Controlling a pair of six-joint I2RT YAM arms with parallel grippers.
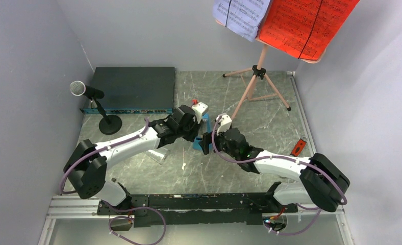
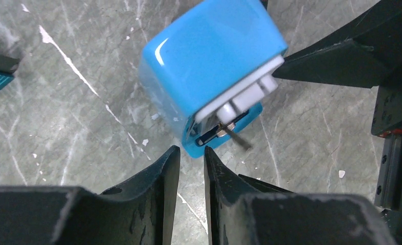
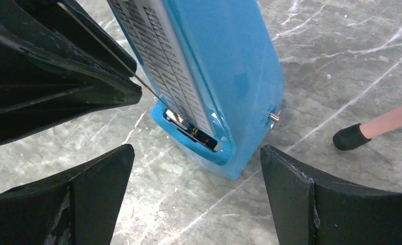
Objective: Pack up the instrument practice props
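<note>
- The metronome point(image 1: 197, 142) is seen upright near the middle of the tabletop point(image 1: 270, 132), between the two arms.
- The left pincer point(image 2: 191, 149) is placed at roughly 10 o'clock of the metronome. Its fingers point(image 2: 153, 184) are drawn narrow, only a slim gap is left, and nothing is seen in that gap.
- A thin rod point(image 3: 148, 87) is seen slanting up from the metronome's base towards the left fingertips (whether it is touched cannot be told).
- The right pincer point(image 3: 196, 149) is spread wide at about 4 o'clock of the metronome. One finger is set on each side of the blue base and neither is pressed against it.
- The microphone point(image 1: 77, 88) is found on its round stand at 9 o'clock, just in front of the black box point(image 1: 132, 84).
- The music stand point(image 1: 259, 74) is set at 1 o'clock, with a lavender sheet point(image 1: 242, 15) and a red sheet point(image 1: 303, 25) resting on its board.
- A red-handled tool point(image 1: 298, 147) is seen at 3 o'clock, near the right wall.
</note>
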